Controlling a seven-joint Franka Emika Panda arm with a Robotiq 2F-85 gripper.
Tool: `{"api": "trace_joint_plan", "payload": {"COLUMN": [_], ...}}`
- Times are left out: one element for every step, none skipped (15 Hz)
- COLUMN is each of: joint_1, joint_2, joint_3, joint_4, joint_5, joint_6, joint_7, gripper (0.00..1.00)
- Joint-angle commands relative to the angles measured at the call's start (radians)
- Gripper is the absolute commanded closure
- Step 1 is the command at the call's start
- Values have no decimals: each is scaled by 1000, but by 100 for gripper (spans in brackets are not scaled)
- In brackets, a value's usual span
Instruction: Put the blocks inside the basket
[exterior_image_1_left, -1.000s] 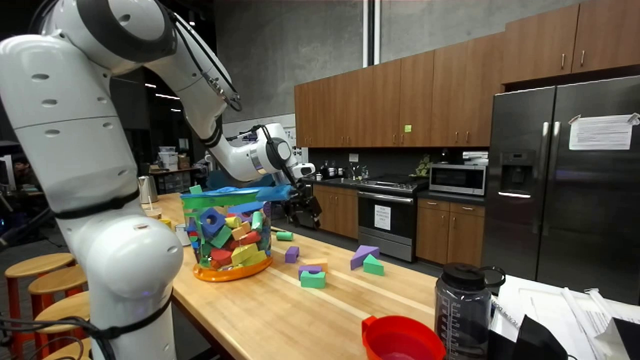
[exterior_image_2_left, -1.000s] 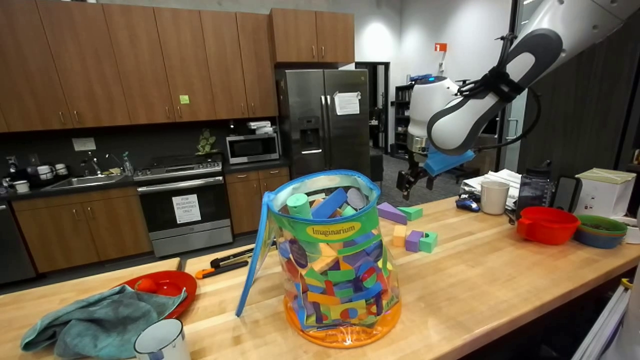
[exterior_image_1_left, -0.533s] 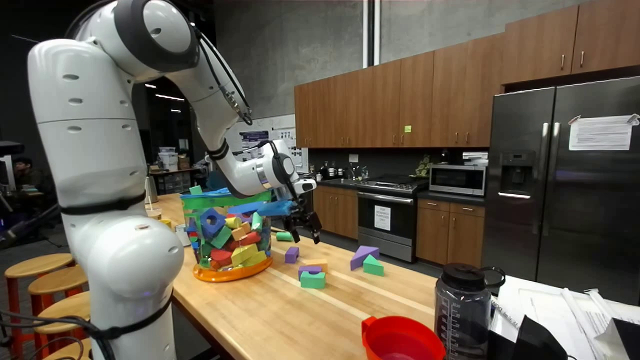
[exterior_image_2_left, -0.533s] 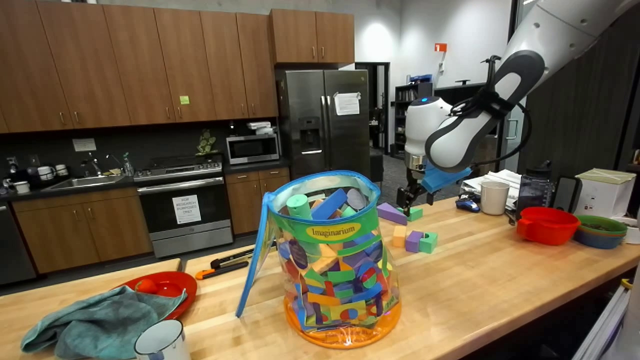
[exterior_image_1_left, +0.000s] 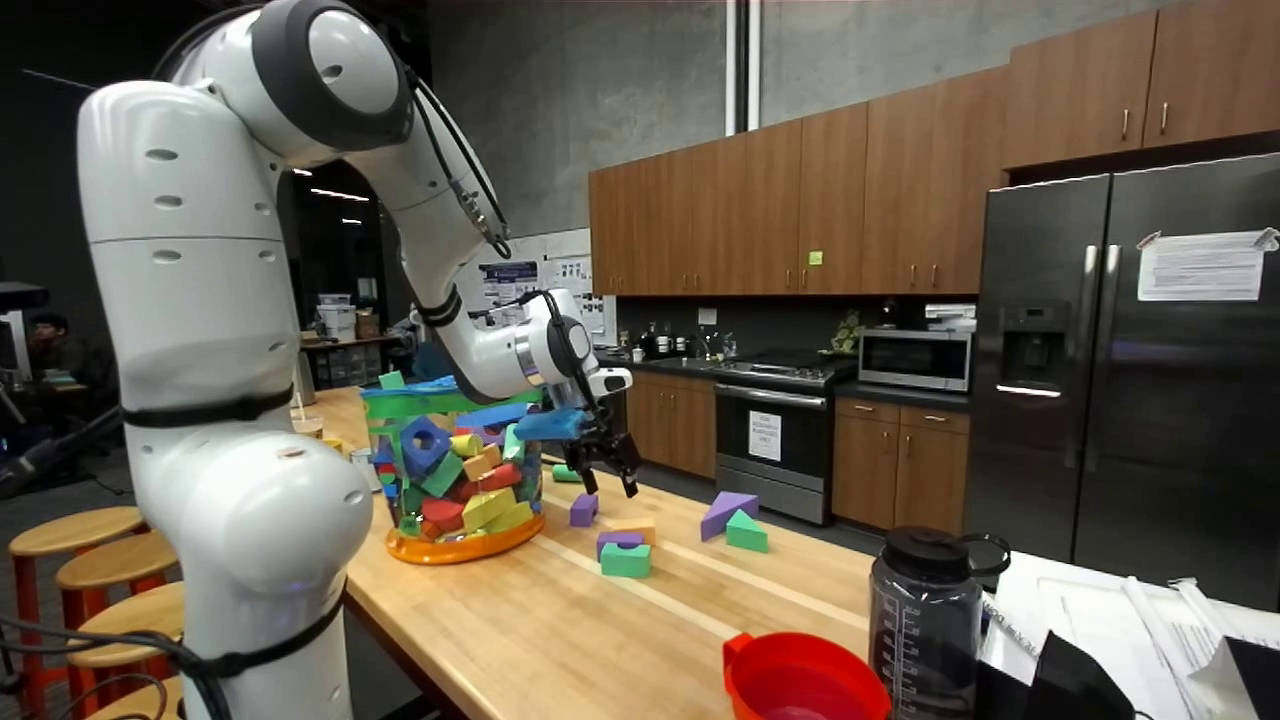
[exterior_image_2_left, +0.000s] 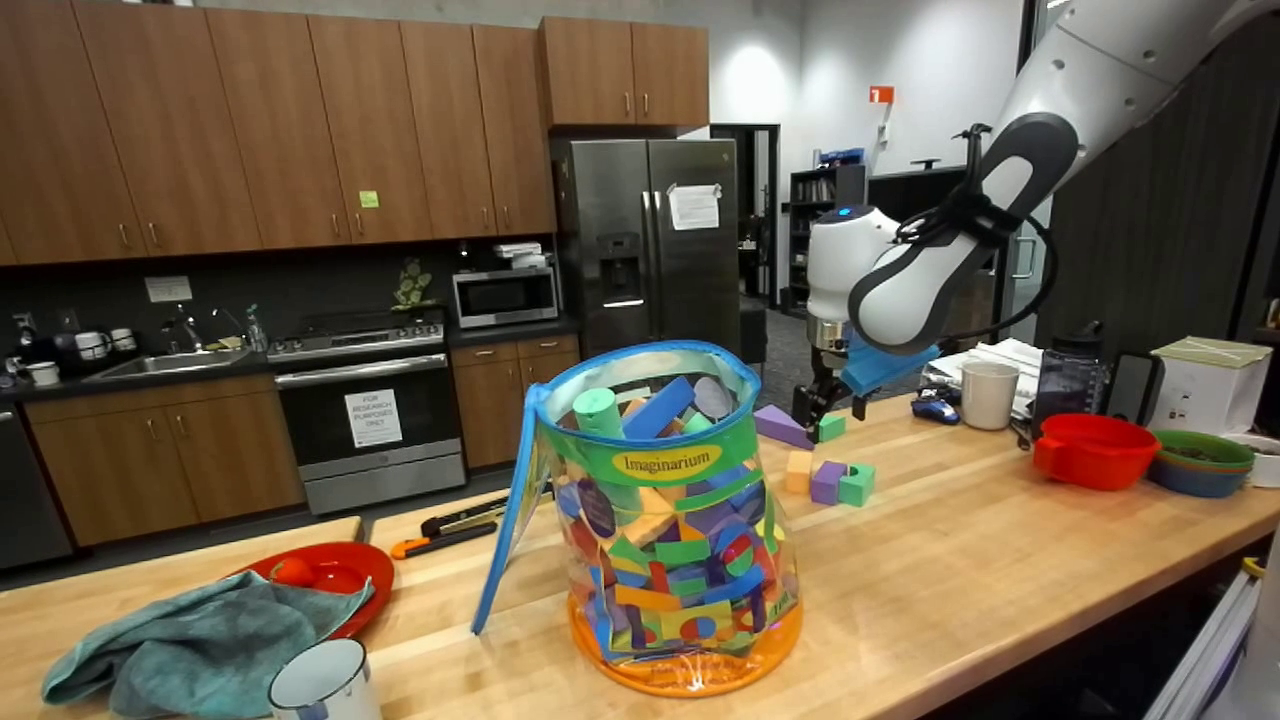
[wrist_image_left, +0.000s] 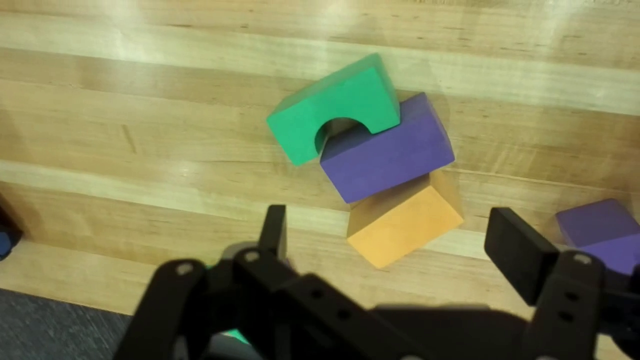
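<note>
"Where is the gripper (wrist_image_left: 389, 227)?"

"Hovering above the pale wooden surface (wrist_image_left: 150, 130), near the orange rectangular block (wrist_image_left: 407, 227), spread wide and holding nothing. In the wrist view the block shows within its gap, lower down."

"How would that block handle?"

"Its dull finish suggests foam: light, slightly squashy, not slippery, hard to break. I'd pinch it at mid-length, across the narrow width."

"Which way does it point?"

"Its long axis slants from lower left to upper right in the wrist view, much like the chunky purple block (wrist_image_left: 390, 155) next to it and the green arched block (wrist_image_left: 362, 95) beyond. Whether orange and purple touch, I can't tell."

"Does the gripper line up?"

"Not quite; its gap runs left to right, so a wrist turn seems wise."

"And the clear plastic basket (exterior_image_2_left: 666, 462) with green band and orange base?"

"It stands nearby on the surface, holding many other blocks (exterior_image_2_left: 659, 408)."
</note>
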Motion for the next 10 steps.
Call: {"api": "trace_joint_plan", "payload": {"joint_1": [19, 20, 20, 21, 23, 26, 29, 33, 35, 38], "joint_2": [11, 15, 23, 28, 32, 38, 43, 49, 50, 47], "joint_3": [-34, -40, -45, -51, -56, -60, -64, -67, -69, -72], "joint_4": [0, -1, -1, -2, -3, -4, -4, -4, -5, -6], "joint_5": [-37, -43, -53, -54, -53, -50, -45, -41, -40, -36], "joint_6": [-33, -42, -43, -47, -52, -53, -57, -58, -59, -49], "joint_7": [15, 15, 17, 13, 10, 7, 4, -2, -4, -3], "gripper": [0, 0, 0, 0, 0, 0, 0, 0, 0, 0]}}
